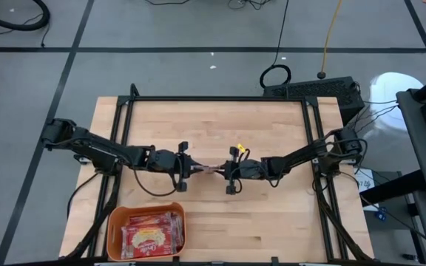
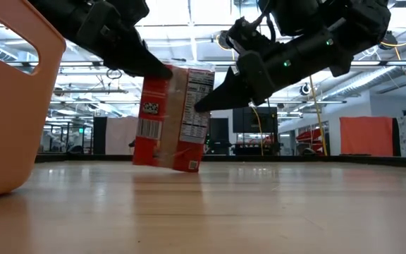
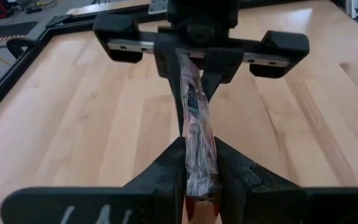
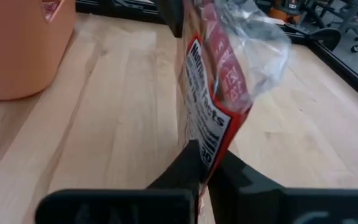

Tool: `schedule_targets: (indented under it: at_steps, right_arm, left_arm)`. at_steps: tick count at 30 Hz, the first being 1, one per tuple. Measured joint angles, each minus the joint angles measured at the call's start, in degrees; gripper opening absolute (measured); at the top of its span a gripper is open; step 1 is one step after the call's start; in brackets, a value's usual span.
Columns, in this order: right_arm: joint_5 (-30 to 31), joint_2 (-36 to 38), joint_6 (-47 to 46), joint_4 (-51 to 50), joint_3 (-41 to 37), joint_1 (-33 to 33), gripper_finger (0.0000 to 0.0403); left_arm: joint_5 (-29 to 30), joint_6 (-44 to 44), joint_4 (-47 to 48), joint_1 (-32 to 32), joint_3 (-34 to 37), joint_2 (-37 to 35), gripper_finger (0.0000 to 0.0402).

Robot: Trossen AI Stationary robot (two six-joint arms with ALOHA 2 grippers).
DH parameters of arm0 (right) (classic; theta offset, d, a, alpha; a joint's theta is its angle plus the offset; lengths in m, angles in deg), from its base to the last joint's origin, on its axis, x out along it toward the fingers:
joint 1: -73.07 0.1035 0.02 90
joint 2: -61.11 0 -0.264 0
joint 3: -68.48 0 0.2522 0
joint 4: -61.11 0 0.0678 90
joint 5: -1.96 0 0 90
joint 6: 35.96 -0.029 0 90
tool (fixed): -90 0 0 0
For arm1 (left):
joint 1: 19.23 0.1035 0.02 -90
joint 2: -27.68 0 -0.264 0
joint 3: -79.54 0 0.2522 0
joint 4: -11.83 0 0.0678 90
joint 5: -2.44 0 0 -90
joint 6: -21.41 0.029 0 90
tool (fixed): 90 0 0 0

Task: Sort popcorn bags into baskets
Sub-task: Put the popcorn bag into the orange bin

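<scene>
Evenly bright throughout, lit from rows of ceiling lights (image 2: 210, 56) far behind the fingers. Soft sheen on the counter (image 2: 259, 212) below the fingers, with only faint, short shadows beneath the arms. White glare on the clear wrap of the bag (image 4: 253, 43) just beyond the right fingers (image 4: 185, 165). Close-up blur on the left fingers (image 3: 173, 171). Dark silhouettes against the bright room in the low view.
</scene>
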Motion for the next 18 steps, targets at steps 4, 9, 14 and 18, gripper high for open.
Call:
schedule_targets:
  at_steps: [4,9,14,18]
  right_arm:
    - [0.04,-0.10,-0.34,0.47,0.02,-0.04,0.0013]
    - [0.12,-0.15,0.22,1.22,0.02,-0.86,0.0005]
    - [0.11,-0.13,-1.41,1.26,0.02,-2.02,0.0003]
    - [0.15,-0.13,-2.40,1.28,0.02,-2.38,0.0002]
  left_arm:
    - [1.01,-0.87,4.75,0.00,0.00,0.00,0.0071]
    - [6.56,-2.97,11.35,-0.32,-0.02,0.00,0.0077]
    - [8.63,-5.02,13.87,-0.98,0.02,0.02,0.0120]
    - [10.82,-8.21,16.57,-1.02,0.03,0.02,0.0169]
